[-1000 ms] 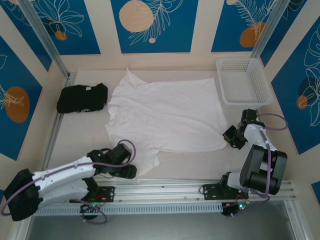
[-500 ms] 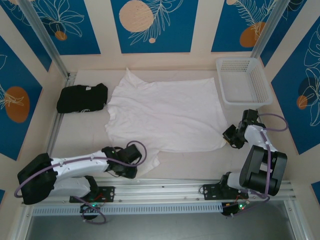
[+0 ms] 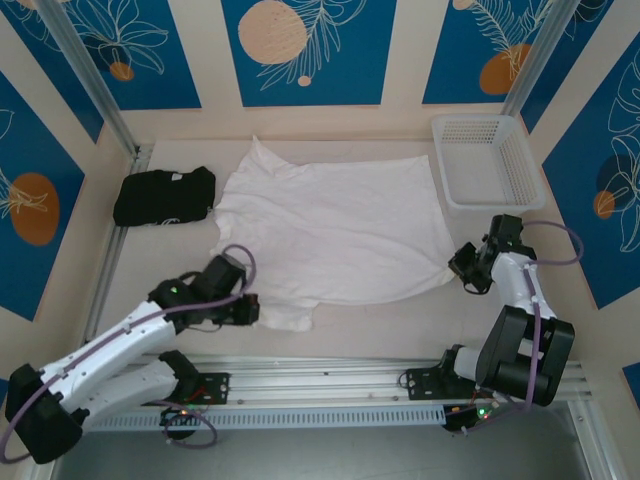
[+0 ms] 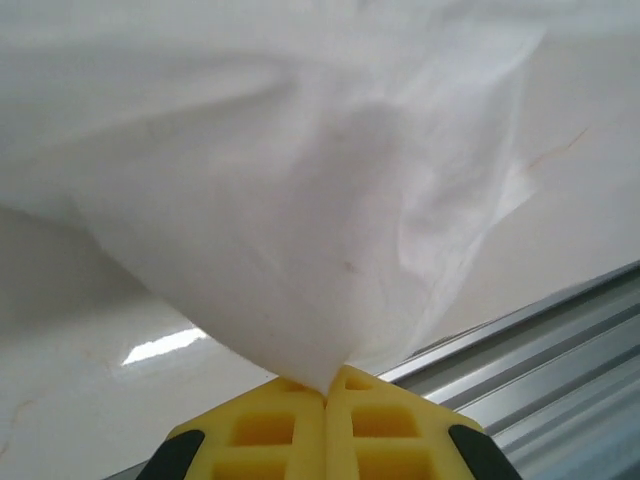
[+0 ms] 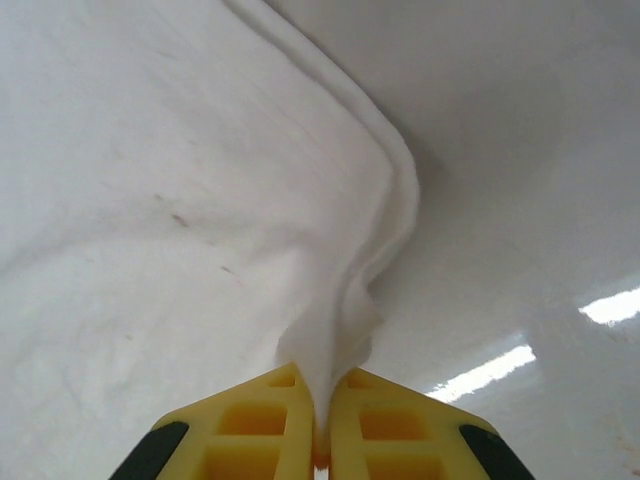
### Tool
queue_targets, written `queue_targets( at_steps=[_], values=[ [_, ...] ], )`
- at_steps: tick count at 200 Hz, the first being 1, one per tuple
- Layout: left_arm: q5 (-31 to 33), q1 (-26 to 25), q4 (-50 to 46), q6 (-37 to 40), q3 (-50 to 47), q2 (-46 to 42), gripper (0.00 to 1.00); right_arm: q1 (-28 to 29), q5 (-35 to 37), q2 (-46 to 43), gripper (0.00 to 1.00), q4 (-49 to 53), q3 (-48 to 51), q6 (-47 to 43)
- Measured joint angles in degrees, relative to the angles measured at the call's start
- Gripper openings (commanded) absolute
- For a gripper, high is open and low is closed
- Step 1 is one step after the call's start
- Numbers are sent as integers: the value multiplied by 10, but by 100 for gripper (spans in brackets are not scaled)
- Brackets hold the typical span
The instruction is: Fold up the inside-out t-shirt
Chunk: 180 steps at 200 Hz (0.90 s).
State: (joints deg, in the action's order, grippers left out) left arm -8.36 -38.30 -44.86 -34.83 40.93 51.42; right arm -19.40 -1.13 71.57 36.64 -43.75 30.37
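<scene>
The white t-shirt (image 3: 330, 235) lies spread out flat and wrinkly in the middle of the bench (image 3: 400, 322). The left claw (image 4: 327, 388) is closed tight on its near corner, where the cloth looks thin. The right claw (image 5: 320, 405) pinches its thick right edge.

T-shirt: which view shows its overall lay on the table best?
The top external view: nearly the whole t-shirt lies spread out there. The wrist views give close-ups of its fabric pinched in the shut left end effector and right end effector.
</scene>
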Motion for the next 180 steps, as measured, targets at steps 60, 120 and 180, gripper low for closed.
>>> queue_targets(
  at_steps=[60,120,180],
  values=[
    [-61,161,0,102,154,96,0,31,0,39,11,-13,-94,-4],
    [-68,226,9,144,231,188,0,80,22,125,11,-20,-171,-15],
    [-61,268,23,157,269,243,0,93,49,188,11,-28,-220,-28]
  ],
)
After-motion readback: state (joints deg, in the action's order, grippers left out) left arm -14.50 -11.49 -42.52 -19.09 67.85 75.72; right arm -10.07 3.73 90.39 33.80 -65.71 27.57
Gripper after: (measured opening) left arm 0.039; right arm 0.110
